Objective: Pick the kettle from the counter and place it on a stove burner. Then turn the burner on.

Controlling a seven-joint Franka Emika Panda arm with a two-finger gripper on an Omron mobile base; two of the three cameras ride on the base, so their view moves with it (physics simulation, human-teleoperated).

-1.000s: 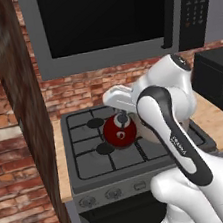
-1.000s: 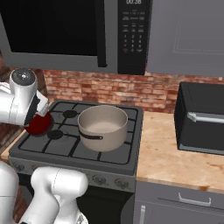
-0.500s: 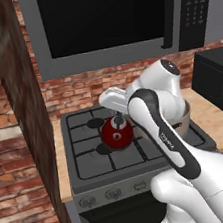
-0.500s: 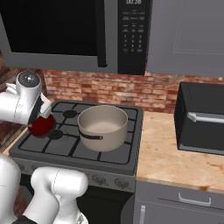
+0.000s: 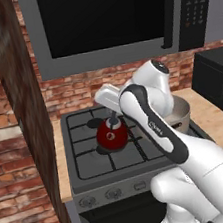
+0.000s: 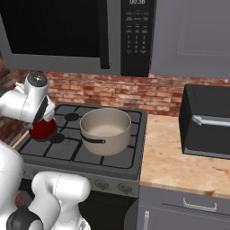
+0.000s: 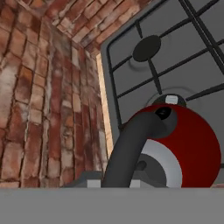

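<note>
Left base view shows our arm folded forward over the stove [image 5: 91, 162], pincer [image 5: 112, 119] clenched on the handle of the kettle [image 5: 111, 136], which sits over the front-left stove burner [image 5: 105, 149]. We see the beige pot [image 6: 106, 129] just beside it.

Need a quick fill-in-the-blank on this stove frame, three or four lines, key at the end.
1. The gripper is shut on the handle of the ____.
2. The kettle is coloured ____.
3. The big beige pot stands on the ____.
4. Above the stove hangs a ____.

Missing words: kettle; red; stove; microwave
</note>
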